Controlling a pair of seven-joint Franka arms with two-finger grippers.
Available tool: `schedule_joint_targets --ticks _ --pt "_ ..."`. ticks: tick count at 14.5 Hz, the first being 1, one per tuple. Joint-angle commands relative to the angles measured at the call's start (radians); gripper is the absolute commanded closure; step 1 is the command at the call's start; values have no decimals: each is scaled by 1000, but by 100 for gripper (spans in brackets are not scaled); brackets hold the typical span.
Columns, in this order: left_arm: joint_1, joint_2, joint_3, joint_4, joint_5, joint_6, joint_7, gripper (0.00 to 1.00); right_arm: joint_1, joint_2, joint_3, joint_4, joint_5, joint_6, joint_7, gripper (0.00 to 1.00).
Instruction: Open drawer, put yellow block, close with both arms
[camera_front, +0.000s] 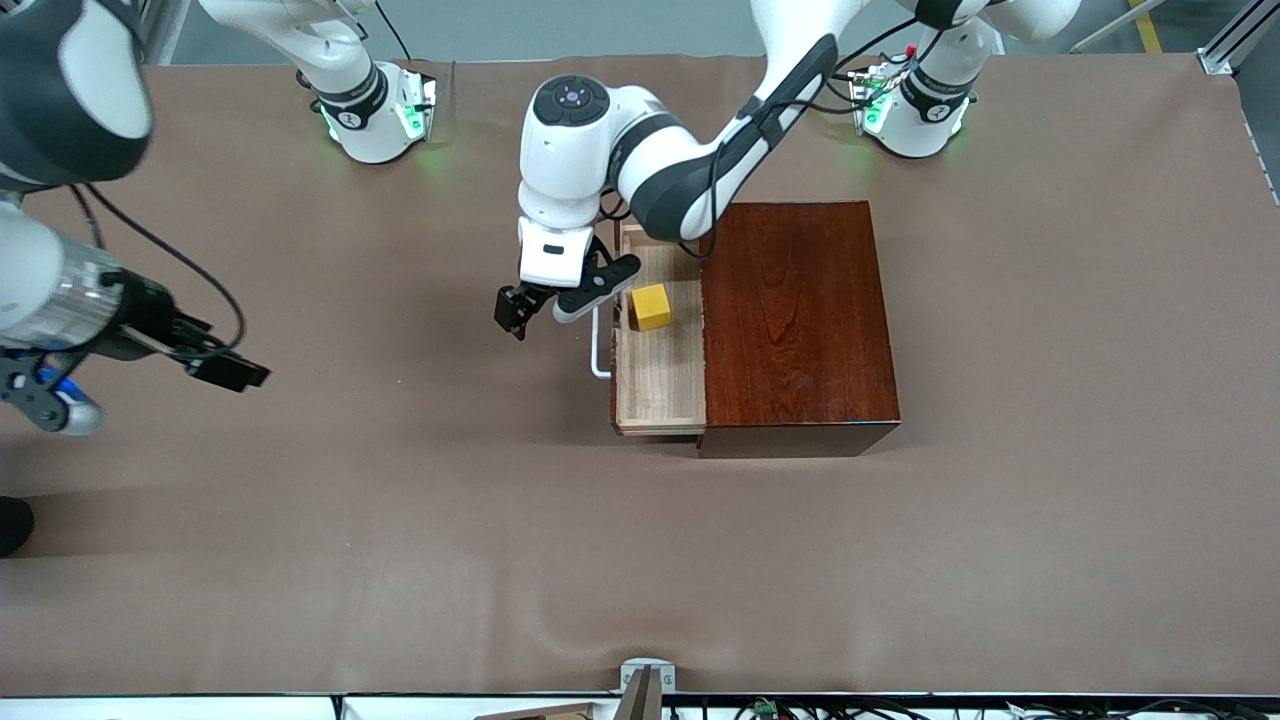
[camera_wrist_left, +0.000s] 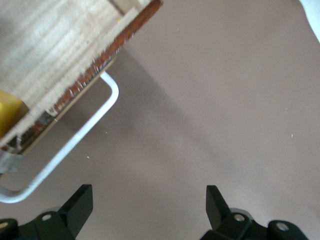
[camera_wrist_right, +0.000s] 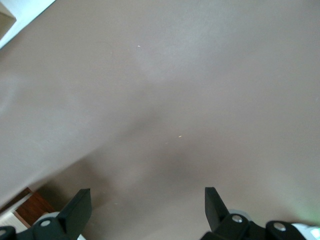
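Brown paper-covered table — faintly creased, grey floor above, aluminium frame rail at corner

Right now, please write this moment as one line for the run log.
drawer: open | yellow block: in drawer | left hand: open, empty, over table in front of handle | right hand: open, moving over table

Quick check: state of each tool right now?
Left tool: open, holding nothing, over the table in front of the drawer handle; yellow block lies in the drawer.
Right tool: open, empty, over bare table.
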Motion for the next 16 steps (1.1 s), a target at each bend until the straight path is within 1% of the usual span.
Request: schedule_joint_targets --ticks 1,3,4,6,8,10,13,16 --pt "-56 56 54 42 16 47 -88 0 -39 -42 17 -1 -7 -54 -165 0" --pt "-96 74 100 41 16 63 -152 0 -71 -77 20 -10 -12 -71 -326 0" --pt "-101 76 109 33 16 57 -177 0 -85 -88 19 -10 -14 -89 -415 0" --pt "-104 91 111 30 18 28 -215 0 -117 -112 19 -21 -21 -112 -535 0" --pt "-104 99 111 28 21 -5 -273 0 -145 -128 19 -42 -32 -112 -612 0" --pt "-105 99 111 25 21 -51 -301 0 -156 -163 19 -80 -55 -92 -679 0" --pt "-105 99 111 18 25 -72 -303 0 -156 -236 19 -171 -61 -34 -690 0" --pt "-102 99 113 18 27 -106 -301 0 -150 -348 22 -362 -64 113 -724 0"
